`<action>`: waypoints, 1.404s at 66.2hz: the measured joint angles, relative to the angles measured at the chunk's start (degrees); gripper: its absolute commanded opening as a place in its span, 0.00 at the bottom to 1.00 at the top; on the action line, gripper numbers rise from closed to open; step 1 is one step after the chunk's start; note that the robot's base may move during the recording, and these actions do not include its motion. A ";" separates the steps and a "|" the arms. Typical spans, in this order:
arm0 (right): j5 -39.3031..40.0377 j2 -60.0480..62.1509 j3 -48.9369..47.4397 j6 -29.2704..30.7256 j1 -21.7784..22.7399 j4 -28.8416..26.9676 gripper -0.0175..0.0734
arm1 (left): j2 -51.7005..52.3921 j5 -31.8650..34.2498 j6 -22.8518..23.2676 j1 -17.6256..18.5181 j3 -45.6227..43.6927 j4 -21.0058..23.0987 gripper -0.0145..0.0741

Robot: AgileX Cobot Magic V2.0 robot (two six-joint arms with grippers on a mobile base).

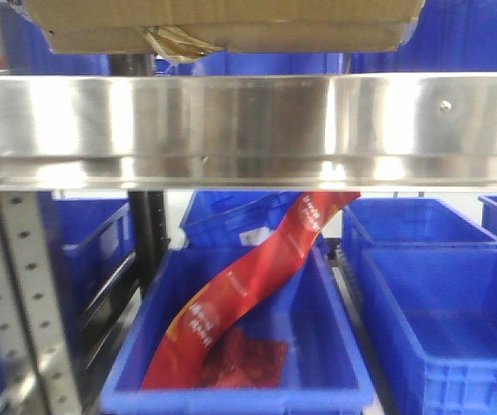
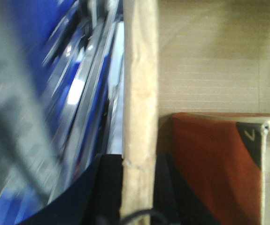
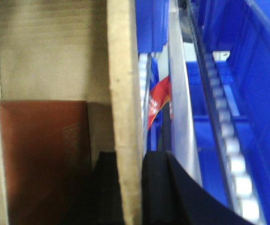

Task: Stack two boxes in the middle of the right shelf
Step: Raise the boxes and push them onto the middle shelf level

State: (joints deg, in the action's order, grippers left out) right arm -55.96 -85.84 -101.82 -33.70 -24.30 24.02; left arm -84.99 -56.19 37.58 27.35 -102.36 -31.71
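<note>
— Where is the cardboard box [image 1: 222, 22]?
— At the top of the frame, held up above the steel shelf [image 1: 248, 121].
— And the claws?
— The left claw [image 2: 137, 164] and right claw [image 3: 127, 159] are each clamping one of its walls, low centre.

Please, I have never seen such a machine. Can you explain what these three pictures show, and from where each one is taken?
This is a robot with two arms on a rolling base. The front picture looks forward from its body: a cardboard box shows above a steel shelf. Below are blue bins, one holding a red strip. The other two pictures come from cameras on the wrists. In the left one, the black left jaws close on the box's side wall, and a red-orange package lies inside. In the right one, the right jaws grip the opposite wall likewise. Both arms appear to hold one open box.
</note>
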 measured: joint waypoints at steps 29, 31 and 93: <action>0.00 0.00 0.00 0.00 0.00 0.00 0.02 | 0.00 0.00 0.00 0.00 0.00 0.00 0.04; 0.00 0.00 0.00 0.00 0.00 0.00 0.02 | 0.00 0.00 0.00 0.00 0.00 0.00 0.04; 0.00 0.00 0.00 0.00 0.00 0.00 0.02 | 0.00 0.22 0.00 0.00 0.00 -0.11 0.04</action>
State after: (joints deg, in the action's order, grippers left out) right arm -55.96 -85.84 -101.82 -33.70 -24.30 24.02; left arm -84.99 -55.97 37.58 27.35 -102.36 -31.82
